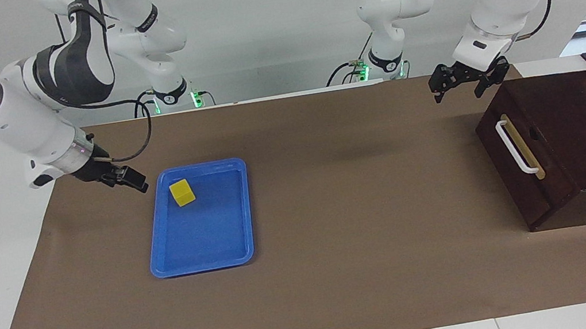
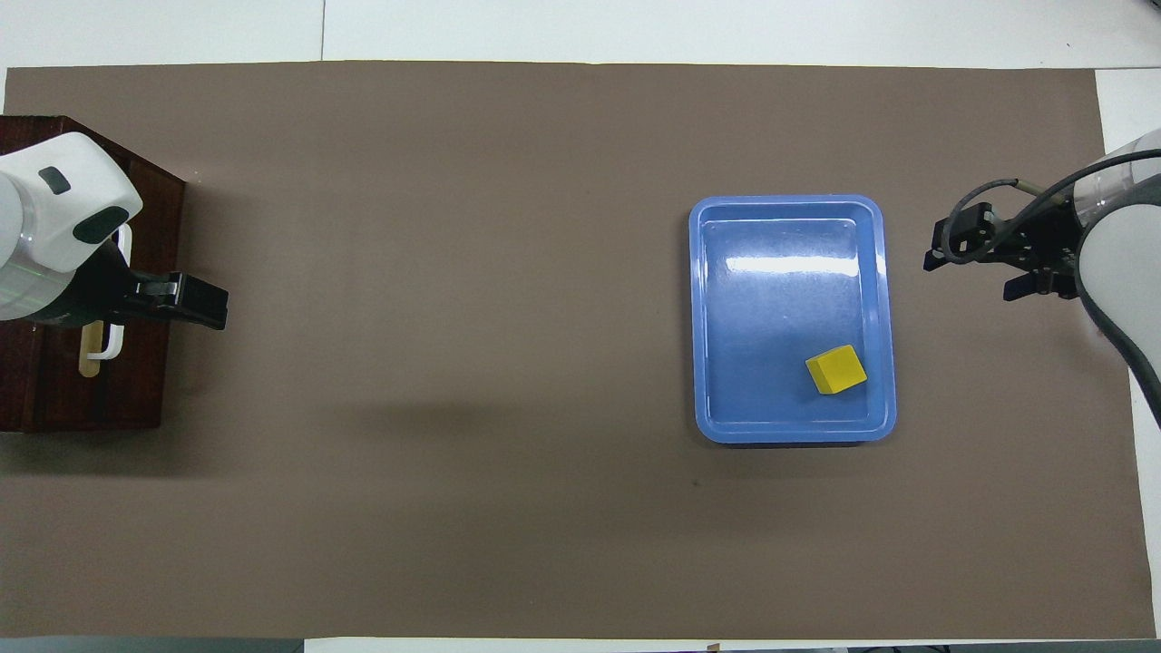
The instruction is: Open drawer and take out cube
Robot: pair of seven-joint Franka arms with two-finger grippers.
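The small yellow cube lies in the blue tray, in the corner nearer the robots toward the right arm's end; it also shows in the overhead view. My right gripper is open and empty, in the air over the mat beside the tray, apart from the cube; it also shows from above. The dark wooden drawer with its white bar handle is shut flush in its box. My left gripper is open and empty, over the mat in front of the drawer.
A brown mat covers most of the white table. The dark box stands at the left arm's end and the tray toward the right arm's end. Both arm bases stand at the robots' edge.
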